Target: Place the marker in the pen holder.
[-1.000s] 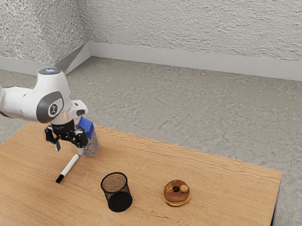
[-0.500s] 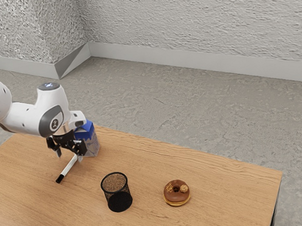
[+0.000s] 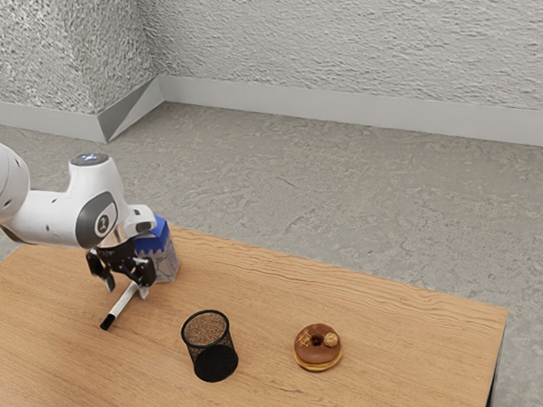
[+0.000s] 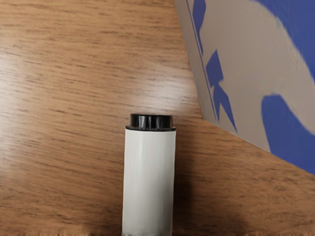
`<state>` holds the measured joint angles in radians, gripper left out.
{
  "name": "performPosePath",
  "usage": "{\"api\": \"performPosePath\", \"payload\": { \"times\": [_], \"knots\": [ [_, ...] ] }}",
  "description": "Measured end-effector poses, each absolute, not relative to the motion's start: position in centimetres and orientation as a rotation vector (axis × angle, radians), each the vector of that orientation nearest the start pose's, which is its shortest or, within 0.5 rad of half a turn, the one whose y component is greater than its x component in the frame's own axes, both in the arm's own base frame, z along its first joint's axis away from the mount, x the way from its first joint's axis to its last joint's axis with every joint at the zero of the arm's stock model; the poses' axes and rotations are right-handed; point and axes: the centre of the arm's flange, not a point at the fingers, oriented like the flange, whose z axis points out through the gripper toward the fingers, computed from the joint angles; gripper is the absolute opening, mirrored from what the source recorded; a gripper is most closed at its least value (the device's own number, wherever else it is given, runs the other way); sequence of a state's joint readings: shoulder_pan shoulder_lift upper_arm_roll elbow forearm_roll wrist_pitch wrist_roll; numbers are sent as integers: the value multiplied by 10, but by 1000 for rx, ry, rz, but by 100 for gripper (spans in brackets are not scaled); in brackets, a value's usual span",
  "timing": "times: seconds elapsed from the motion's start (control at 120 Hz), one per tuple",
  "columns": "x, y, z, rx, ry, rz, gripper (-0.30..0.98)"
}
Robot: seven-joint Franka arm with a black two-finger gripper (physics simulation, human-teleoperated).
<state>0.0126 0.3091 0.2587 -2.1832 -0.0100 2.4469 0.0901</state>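
My gripper (image 3: 127,289) is low over the table in the exterior view, its fingers standing apart on either side of the marker's far end. The white marker (image 3: 123,300) lies on the wood, its black cap toward the exterior view's lower left. In the wrist view the marker's white barrel (image 4: 149,182) ends in a short black plug. The black mesh pen holder (image 3: 210,346) stands upright, apart from the marker, toward the exterior view's right.
A blue and grey carton (image 3: 163,251) stands right beside my hand; in the wrist view the carton (image 4: 251,73) is close to the marker's end. A chocolate donut (image 3: 317,347) lies on the wooden table (image 3: 394,320) to the right of the pen holder in the exterior view.
My gripper has come down toward the table and now stands around the marker's far end, with its fingers still apart. Marker, pen holder, carton and donut have kept their places.
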Motion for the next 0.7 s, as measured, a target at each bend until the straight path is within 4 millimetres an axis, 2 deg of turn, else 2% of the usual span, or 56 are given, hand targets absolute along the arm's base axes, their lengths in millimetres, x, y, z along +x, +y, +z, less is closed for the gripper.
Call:
{"api": "performPosePath", "payload": {
  "times": [0.275, 0.7],
  "knots": [
    [537, 151, 245, -3069, -254, 89, 30],
    [536, 152, 245, -3071, -229, 96, 0]
  ]
}}
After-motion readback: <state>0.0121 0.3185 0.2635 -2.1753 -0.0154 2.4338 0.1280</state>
